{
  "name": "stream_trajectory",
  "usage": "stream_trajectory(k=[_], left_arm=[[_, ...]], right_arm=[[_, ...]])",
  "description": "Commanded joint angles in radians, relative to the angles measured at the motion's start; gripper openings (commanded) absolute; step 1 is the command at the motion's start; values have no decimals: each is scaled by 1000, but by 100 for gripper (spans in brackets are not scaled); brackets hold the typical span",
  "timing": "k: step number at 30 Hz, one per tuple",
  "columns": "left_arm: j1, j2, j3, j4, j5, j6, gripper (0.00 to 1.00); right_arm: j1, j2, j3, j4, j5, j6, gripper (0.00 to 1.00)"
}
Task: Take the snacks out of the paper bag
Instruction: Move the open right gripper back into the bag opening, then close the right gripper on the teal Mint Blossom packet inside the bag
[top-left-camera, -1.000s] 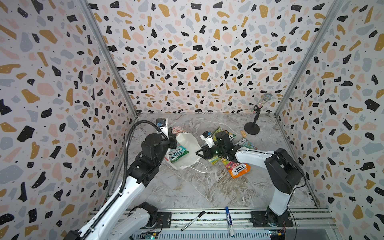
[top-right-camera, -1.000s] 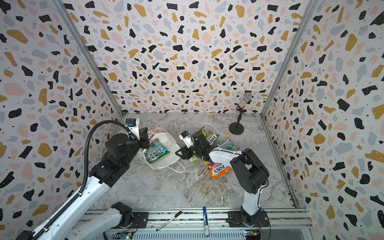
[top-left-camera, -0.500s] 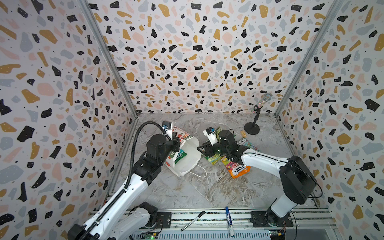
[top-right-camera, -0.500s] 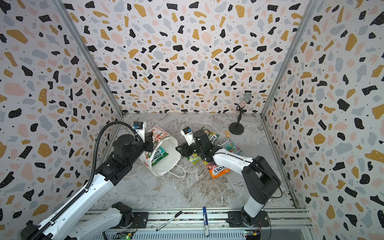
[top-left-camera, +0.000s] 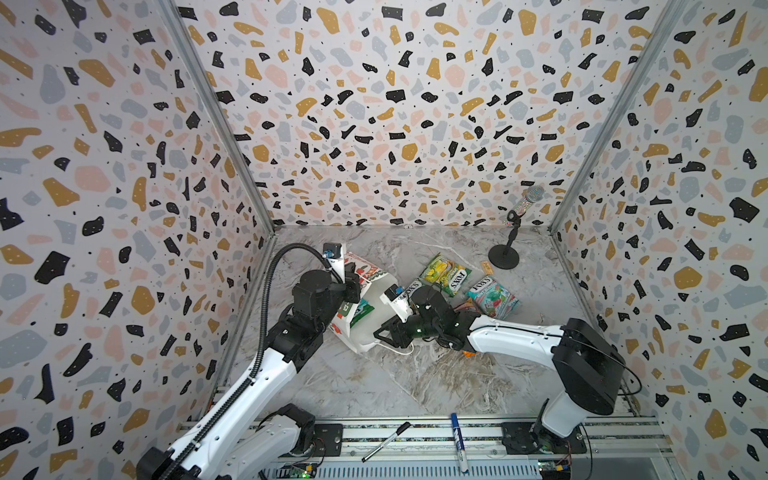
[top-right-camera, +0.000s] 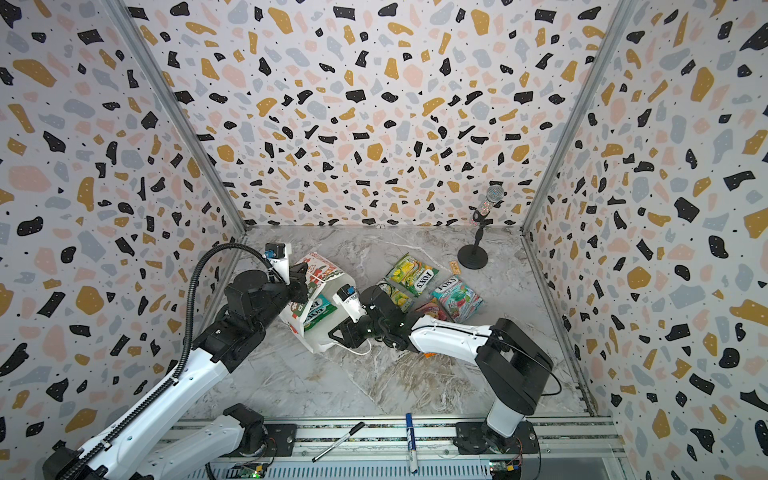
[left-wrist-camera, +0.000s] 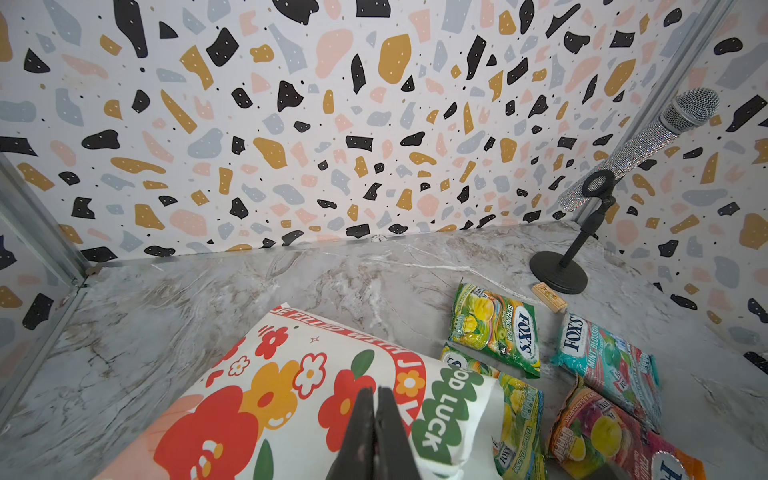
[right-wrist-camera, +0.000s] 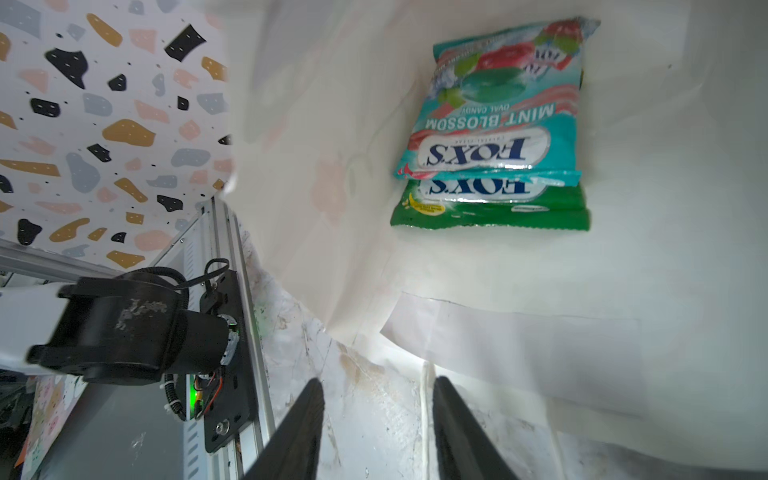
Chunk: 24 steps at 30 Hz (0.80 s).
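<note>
Against the tipped bag's (top-left-camera: 370, 332) printed side, the left gripper (left-wrist-camera: 376, 419) is pinched tight on the paper. The right gripper (right-wrist-camera: 376, 415) is at the mouth, fingers (right-wrist-camera: 299, 428) partly apart either side of the cord (right-wrist-camera: 424, 399), gripping nothing. Inside, a teal packet (right-wrist-camera: 494, 120) overlaps a green packet (right-wrist-camera: 490, 203). Four other packets (left-wrist-camera: 494, 332) lie on the table (top-left-camera: 415, 374).

Inside the paper bag (right-wrist-camera: 644, 249), a teal packet (right-wrist-camera: 494, 104) hid most of a green packet (right-wrist-camera: 490, 210) beneath it; outside, the right arm (top-right-camera: 449, 336) covered the middle of an orange-pink packet (top-right-camera: 432, 311).

Robot lab booth, terrazzo-print walls (top-left-camera: 374, 104), marble-look tabletop (top-left-camera: 374, 382), aluminium mounting rail (top-left-camera: 424, 432)
</note>
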<state>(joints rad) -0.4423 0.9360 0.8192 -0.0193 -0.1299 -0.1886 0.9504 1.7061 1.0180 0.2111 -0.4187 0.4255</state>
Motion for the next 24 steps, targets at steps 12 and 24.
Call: stream_trajectory(k=[12,24], left_arm=[[9,-32,-26,90,84,5,0],[10,-27,-25,91,132,9,0]], right_arm=[[-12,252,277,15,65,208,33],[-17,342,345,85,136,458,33]])
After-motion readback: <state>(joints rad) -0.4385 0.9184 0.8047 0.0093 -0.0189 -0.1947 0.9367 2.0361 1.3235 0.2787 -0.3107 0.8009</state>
